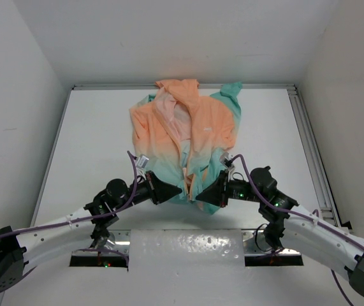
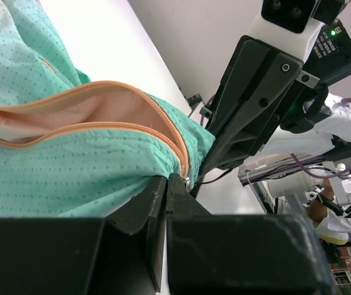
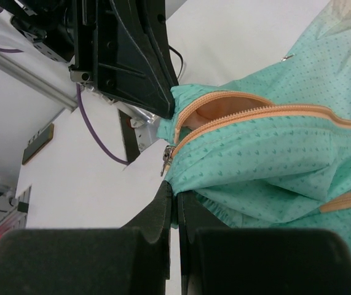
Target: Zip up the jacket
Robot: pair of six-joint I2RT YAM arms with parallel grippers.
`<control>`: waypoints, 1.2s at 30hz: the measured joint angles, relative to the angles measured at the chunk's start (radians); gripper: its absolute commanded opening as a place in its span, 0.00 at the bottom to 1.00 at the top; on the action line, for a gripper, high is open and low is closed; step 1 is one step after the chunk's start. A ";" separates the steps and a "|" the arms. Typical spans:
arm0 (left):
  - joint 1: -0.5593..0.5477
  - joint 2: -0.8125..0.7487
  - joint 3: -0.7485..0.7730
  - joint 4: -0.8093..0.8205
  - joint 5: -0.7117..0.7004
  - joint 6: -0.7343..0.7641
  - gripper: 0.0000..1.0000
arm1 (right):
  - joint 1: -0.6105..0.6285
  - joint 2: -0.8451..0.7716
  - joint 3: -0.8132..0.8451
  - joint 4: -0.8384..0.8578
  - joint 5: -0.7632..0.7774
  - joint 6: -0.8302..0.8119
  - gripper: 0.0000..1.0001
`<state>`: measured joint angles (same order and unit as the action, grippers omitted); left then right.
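- The thin hooded jacket (image 1: pixel 194 134), peach-orange at the top fading to mint-teal at the hem, lay spread out beyond both grippers, with its bottom hem right at their tips.
- Its orange front zipper (image 3: pixel 255 114) stood open: the two rows of teeth parted just past the fingertips and showed pale pink lining between them.
- The small metal slider (image 3: pixel 168 157) sat at the very bottom of the zipper, between the two grippers, its pull tab hanging free just beside the right fingertips.
- The left gripper (image 2: pixel 166 184) was clamped tight, and I judged that it pinched the teal hem on its own side of the slider.
- The right gripper (image 3: pixel 175 195) was likewise closed, with the hem fabric running into its tips from the other side; neither held the pull tab.
- The two grippers faced each other tip to tip, very near one another, with the slider in the gap.
- I read the step as the start of the zip: the slider looked seated at the base, with the whole run up to the collar not yet closed.
- The next move, as I judged it, called for one gripper to anchor the hem while the other let go, took the pull tab and drew it away toward the hood.
- The thin cloth looked likely to bunch unless kept taut.
- The white table (image 1: pixel 92 140) lay under it all.
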<state>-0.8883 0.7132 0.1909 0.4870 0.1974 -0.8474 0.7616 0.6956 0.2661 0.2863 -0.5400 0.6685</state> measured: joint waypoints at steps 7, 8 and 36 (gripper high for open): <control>0.000 -0.006 0.000 -0.002 0.006 -0.003 0.00 | 0.000 -0.001 0.000 0.000 0.013 -0.007 0.00; 0.000 -0.009 0.000 -0.002 0.006 -0.004 0.00 | 0.000 -0.001 0.000 0.000 0.013 -0.007 0.00; 0.000 -0.004 0.000 -0.002 0.003 -0.012 0.00 | 0.000 -0.003 0.000 0.000 0.014 -0.011 0.00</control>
<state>-0.8883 0.7090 0.1909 0.4854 0.2008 -0.8597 0.7620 0.6926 0.2665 0.2867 -0.5262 0.6579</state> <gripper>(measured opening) 0.007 0.009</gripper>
